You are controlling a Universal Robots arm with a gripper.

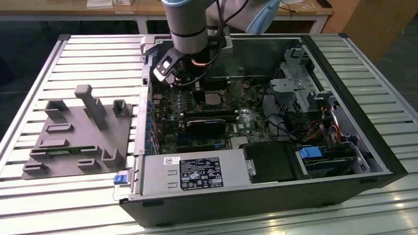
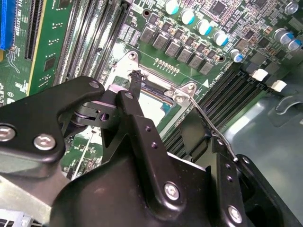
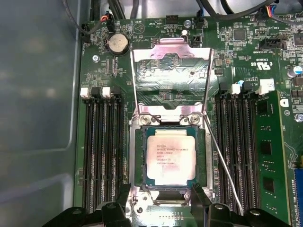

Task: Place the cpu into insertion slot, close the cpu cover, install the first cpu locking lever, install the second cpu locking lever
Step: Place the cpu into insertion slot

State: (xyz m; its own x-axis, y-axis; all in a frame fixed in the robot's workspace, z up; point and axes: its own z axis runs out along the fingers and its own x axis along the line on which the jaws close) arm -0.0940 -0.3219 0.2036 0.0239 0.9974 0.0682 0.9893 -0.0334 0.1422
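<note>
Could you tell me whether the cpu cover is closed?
Open: the cpu cover stands flipped back, leaving the seated cpu bare.

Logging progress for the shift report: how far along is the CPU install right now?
Done: the cpu lies seated in the insertion slot. In hand: nothing held; the open gripper hovers at the socket's edge. Left: the cpu cover stands flipped open beyond the socket, and a thin wire locking lever slants free alongside, so the cover and lever steps are not yet done.

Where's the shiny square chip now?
In the first wrist view, the cpu sits in the insertion slot, between memory slots, with the cpu cover open beside it.
</note>
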